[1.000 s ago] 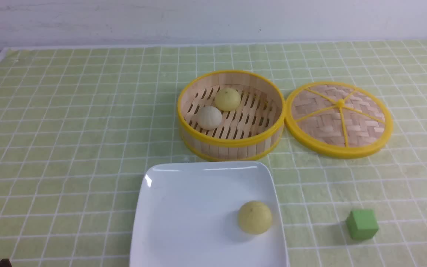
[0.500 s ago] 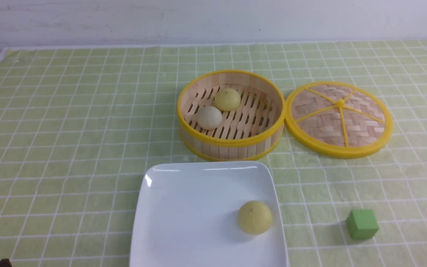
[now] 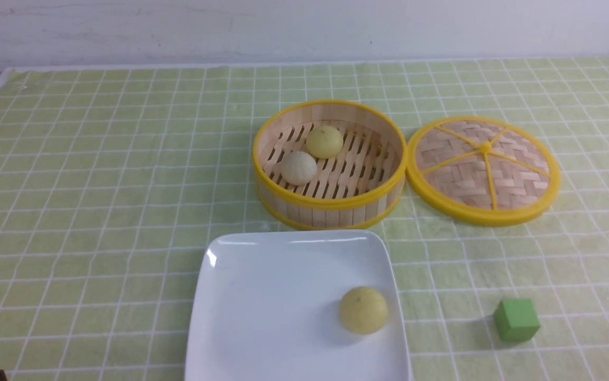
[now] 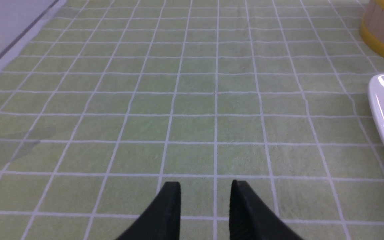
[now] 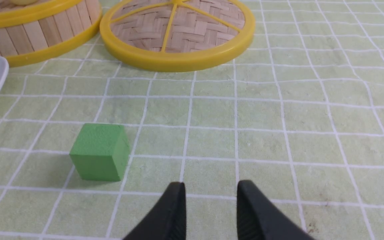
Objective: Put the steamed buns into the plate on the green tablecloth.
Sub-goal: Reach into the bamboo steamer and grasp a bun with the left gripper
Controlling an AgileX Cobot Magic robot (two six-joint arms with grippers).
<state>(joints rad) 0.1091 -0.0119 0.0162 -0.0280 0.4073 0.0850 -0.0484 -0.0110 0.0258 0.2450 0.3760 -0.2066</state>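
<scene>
Near edge: left gripper (image 4: 206, 182) seen with its fingers well parted, nothing between them, over bare cloth (image 3: 98, 211). Right gripper (image 5: 211, 182) likewise spread and unloaded; out of the front view, seen only from its own wrist. Green cube (image 3: 516, 320) noted on the right side, not part of the job.

Plate (image 3: 283, 301) lies between the two arms, its near edge cut off by the front view. One yellow bun (image 3: 363, 310) is already on it, toward the right rim; the left part is bare and could take the rest.

Beyond the plate: basket (image 3: 330, 201), uncovered, holding the two buns left to be moved. White bun (image 3: 298, 168) on the near left of the pair, close to the wall; second yellow bun (image 3: 325, 142) just behind it and slightly right. From the left gripper, both lie forward and to the right; from the right gripper, forward and to the left. Neither arm can be called clearly nearer; the left seems better placed for the white bun. No long axis on round buns, so jaw angle is judged to be set by neighbour and wall. Lid (image 3: 484, 169) beside the basket, right. No brand, label or writing found.
</scene>
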